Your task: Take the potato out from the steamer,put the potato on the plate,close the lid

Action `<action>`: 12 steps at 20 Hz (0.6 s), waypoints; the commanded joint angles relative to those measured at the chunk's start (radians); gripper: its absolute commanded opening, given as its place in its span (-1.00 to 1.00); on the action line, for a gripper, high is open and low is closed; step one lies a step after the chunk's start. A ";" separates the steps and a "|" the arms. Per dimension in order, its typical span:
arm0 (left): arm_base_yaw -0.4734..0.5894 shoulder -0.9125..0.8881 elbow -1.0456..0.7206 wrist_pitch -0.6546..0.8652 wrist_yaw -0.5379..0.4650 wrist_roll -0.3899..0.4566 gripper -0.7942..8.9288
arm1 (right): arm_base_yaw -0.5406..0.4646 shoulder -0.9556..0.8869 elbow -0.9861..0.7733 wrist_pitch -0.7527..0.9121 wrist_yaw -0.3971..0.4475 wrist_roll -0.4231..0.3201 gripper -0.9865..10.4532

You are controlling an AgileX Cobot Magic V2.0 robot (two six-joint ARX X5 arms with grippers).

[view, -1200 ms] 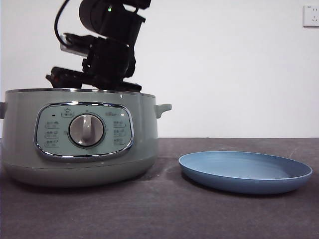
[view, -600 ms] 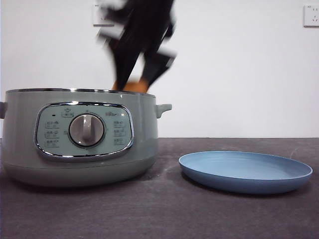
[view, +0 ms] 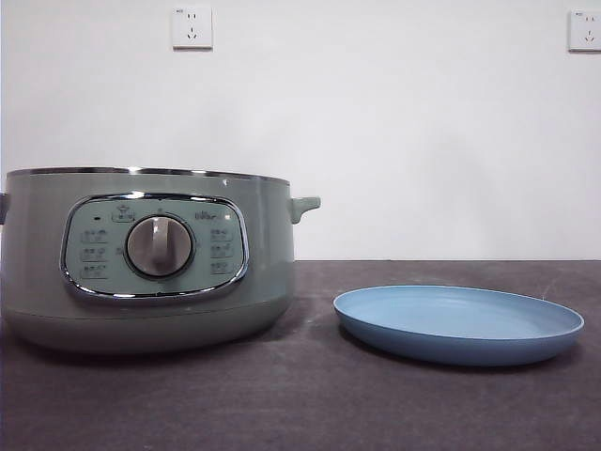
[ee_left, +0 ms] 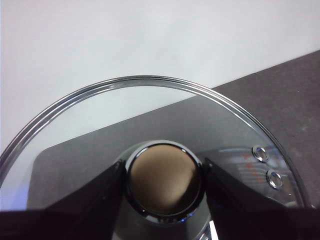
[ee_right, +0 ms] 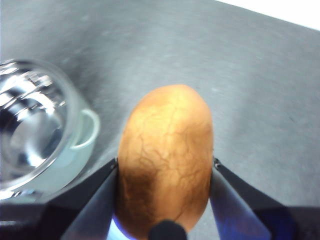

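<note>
Potato clamped; lid gripped; wrist-only.

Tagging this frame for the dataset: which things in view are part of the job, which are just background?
In the job:
potato, held in the right pincer
lid, held by its knob in the left pincer
steamer, open
plate, nothing on it

Background:
two wall sockets
table
</note>
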State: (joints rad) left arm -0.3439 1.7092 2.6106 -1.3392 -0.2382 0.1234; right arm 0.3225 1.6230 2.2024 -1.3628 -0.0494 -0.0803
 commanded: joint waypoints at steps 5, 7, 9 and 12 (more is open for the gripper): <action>0.000 -0.003 0.008 -0.053 0.012 0.008 -0.85 | -0.010 0.008 -0.243 -0.016 0.002 0.089 -0.84; 0.000 -0.003 0.008 -0.053 0.012 0.008 -0.85 | 0.008 0.012 -0.362 -0.002 -0.003 0.085 -0.84; -0.001 -0.003 0.008 -0.053 0.013 0.008 -0.85 | 0.022 0.012 -0.493 0.066 -0.004 0.082 -0.84; -0.001 -0.003 0.008 -0.053 0.013 0.009 -0.85 | 0.055 0.013 -0.686 0.240 -0.005 0.083 -0.84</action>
State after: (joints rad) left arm -0.3439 1.7145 2.6102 -1.3392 -0.2218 0.1234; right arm 0.3733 1.6291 1.5387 -1.1393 -0.0521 -0.0040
